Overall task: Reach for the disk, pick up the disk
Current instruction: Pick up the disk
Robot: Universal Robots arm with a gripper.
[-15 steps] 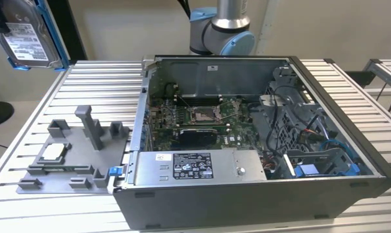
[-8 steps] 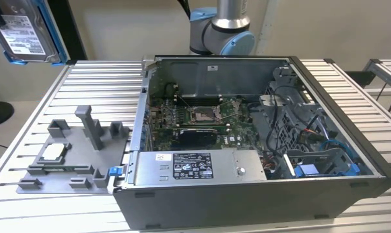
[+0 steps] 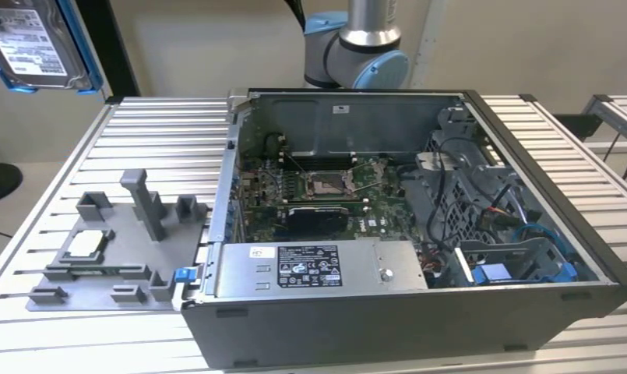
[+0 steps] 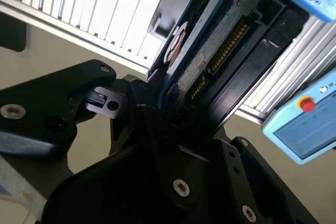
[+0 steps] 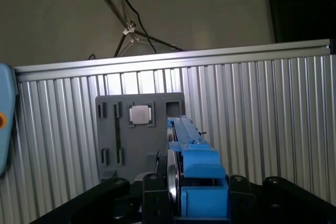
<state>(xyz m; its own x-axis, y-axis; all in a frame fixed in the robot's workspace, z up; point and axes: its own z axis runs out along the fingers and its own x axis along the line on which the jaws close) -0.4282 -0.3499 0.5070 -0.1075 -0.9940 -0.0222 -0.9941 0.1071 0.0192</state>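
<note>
Firmly, my gripper (image 5: 195,184) clenched the disk (image 3: 35,39) edge-on. Its long axis ran near upright from the jaws, down toward the bench (image 3: 157,117).

**A:** Entry one, the disk (image 3: 33,47), upper left of the exterior view?
**B:** Silver-grey body, white label with black barcode stripes, blue rails.
**A:** Gripper (image 5: 191,195)?
**B:** Black throughout (screw heads silver).
**A:** Table (image 3: 136,125)?
**B:** Bright silver, ribbed in parallel stripes.
**A:** Fixture plate (image 3: 116,265)?
**B:** Plain mid-grey. The chip (image 3: 85,243) in it is silver.
**A:** Computer case (image 3: 396,327)?
**B:** Dark grey shell, green board (image 3: 324,183) inside, blue cables (image 3: 547,234) at lower right, silver box (image 3: 396,269) with a black-and-white sticker.
**A:** Arm (image 3: 360,47)?
**B:** Silver tube, light-blue caps.
</note>
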